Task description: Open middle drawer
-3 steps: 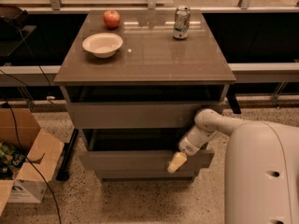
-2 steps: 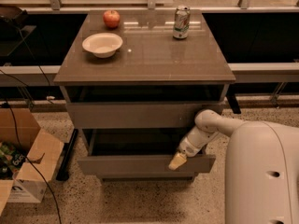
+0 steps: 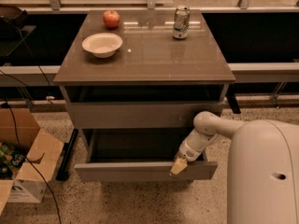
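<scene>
The middle drawer [image 3: 131, 171] is a grey-brown flat front without a handle. It stands pulled out from the cabinet toward me, and its inside [image 3: 135, 144] is dark. My gripper [image 3: 178, 166] is at the right part of the drawer front's top edge, touching it, with its yellowish tip pointing down. My white arm [image 3: 210, 127] reaches to it from the right.
Another drawer front [image 3: 140, 115] sits above the middle drawer. On the cabinet top [image 3: 154, 55] are a white bowl [image 3: 102, 44], a red apple [image 3: 111, 18] and a can [image 3: 181, 22]. An open cardboard box [image 3: 28, 167] stands on the floor at the left. My white body [image 3: 264, 171] fills the lower right.
The middle drawer has slid further out toward me, and my gripper has moved with its front edge.
</scene>
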### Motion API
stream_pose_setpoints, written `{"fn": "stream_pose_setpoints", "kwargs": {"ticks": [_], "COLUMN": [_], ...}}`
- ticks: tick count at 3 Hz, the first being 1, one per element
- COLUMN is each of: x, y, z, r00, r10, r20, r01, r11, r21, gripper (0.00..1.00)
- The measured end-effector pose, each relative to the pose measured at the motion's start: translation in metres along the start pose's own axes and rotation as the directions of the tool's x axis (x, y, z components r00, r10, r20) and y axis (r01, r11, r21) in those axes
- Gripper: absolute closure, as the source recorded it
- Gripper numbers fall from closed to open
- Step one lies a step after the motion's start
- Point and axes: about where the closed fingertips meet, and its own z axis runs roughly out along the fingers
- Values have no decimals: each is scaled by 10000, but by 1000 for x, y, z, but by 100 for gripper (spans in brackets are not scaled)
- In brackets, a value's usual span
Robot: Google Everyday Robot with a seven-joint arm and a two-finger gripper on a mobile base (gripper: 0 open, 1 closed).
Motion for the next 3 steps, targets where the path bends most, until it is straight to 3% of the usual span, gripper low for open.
{"fn": "stream_pose_setpoints", "kwargs": {"ticks": [1,3], "x": [11,10], "y": [25,24], "z": [6,6], "r00": [9995,9994], "r10": [328,339], "r20": [-12,-11], "r01": [-328,-339], "r11": [9992,9991], "r21": [-249,-256], "gripper": [47,2]}}
